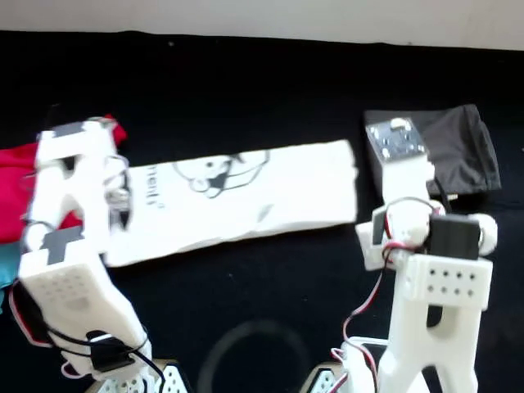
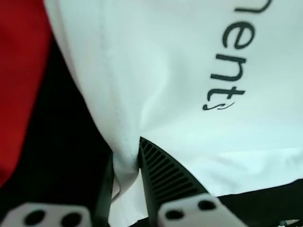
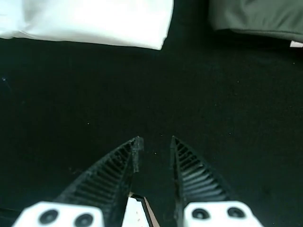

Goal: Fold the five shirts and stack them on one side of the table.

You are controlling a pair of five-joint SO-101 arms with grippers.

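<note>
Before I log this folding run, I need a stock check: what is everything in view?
White shirt: one, white with dark print, folded into a long strip, mid-table.
Red shirt: one, red, left table edge.
Teal cloth: one, teal, left edge, mostly cut off.
Dark shirt: one, dark grey, folded, far right.
Table: one, black.
Left pincer: one, white, black fingers, shut on the white shirt's edge.
Right pincer: one, same colours, open over bare table.

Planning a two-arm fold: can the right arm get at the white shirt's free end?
Probably yes. The right gripper is open over bare table, and the white shirt's end lies ahead with nothing between; the dark folded shirt sits off to one side.
</note>
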